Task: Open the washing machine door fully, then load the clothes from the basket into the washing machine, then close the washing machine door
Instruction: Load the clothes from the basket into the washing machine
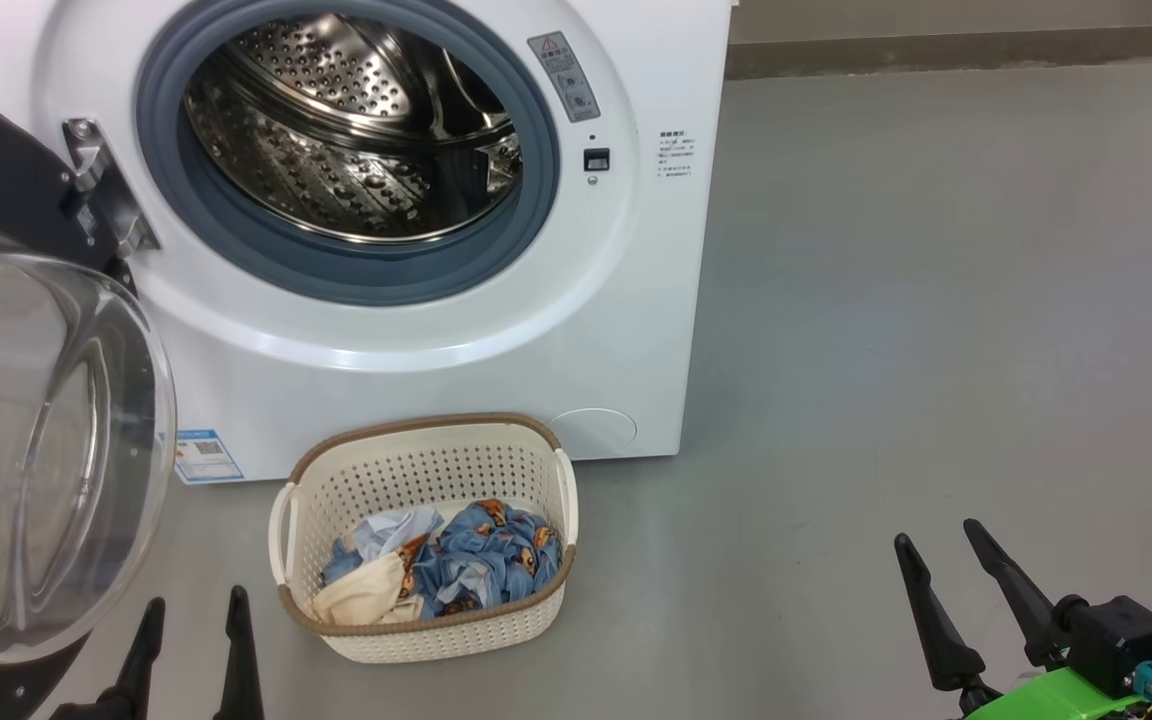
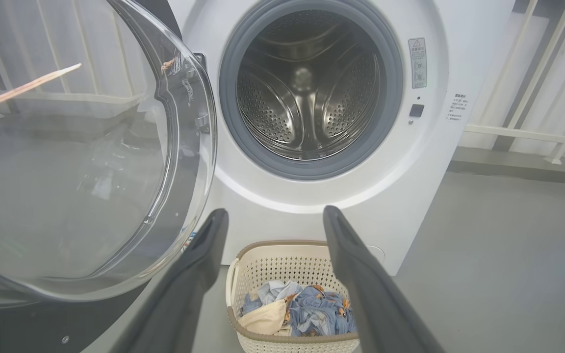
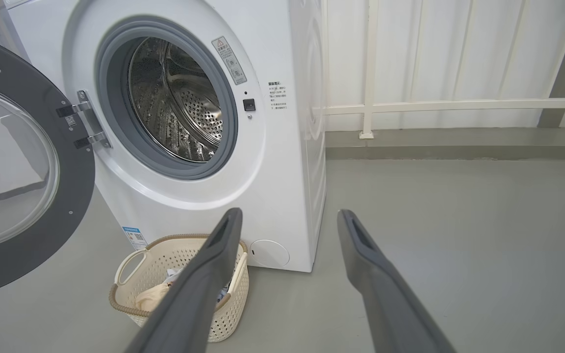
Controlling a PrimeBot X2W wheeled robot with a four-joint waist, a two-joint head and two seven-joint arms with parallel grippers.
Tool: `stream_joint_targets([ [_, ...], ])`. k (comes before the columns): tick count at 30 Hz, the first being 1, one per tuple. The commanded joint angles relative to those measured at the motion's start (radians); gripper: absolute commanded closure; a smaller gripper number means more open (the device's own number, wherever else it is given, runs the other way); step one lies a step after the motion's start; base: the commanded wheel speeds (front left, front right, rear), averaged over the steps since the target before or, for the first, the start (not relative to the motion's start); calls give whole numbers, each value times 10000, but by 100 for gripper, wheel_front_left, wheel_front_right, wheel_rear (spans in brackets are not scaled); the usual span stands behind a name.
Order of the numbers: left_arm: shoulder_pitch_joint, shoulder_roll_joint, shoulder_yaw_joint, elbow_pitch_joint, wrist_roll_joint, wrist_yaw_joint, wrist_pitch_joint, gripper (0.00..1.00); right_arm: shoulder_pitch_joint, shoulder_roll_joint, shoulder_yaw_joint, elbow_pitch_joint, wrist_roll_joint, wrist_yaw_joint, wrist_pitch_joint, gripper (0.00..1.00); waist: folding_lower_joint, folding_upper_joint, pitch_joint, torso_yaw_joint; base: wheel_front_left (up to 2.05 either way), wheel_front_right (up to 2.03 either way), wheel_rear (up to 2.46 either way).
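The white washing machine stands ahead with its steel drum bare. Its door hangs swung out to the left, glass bowl bulging toward me. On the floor before the washer sits the cream basket, holding the clothes: blue printed fabric, a cream piece, a pale blue piece. My left gripper is open at the lower left, beside the door's lower edge and left of the basket. My right gripper is open at the lower right, well right of the basket. Both hold nothing.
Grey floor spreads to the right of the washer. A white railing and pale wall panels run behind it. A blue label sticker sits low on the washer's front left corner.
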Motion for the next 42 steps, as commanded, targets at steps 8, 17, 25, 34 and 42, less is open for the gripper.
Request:
stream_joint_targets([
  [8,-121,117,323,-291,166,-74,-53,0,-113,-132,204,-174,27,16,-118,0,-1,0,-11,75,0,0,0],
  [17,-208,112,424,-214,237,-100,-53,0,-162,-96,279,-129,62,16,-118,0,-1,0,73,81,0,0,0],
  [25,-321,108,431,-35,257,-65,-53,0,-197,-132,272,-90,82,16,-118,0,-1,0,126,90,56,-56,0],
  [34,-411,104,496,-137,307,25,-53,0,-215,-151,307,-74,125,16,-118,0,-1,0,177,115,170,-170,0],
  [42,-402,102,519,-303,334,148,-53,0,-224,-139,301,-85,165,16,-118,0,-1,0,273,114,159,-159,0],
])
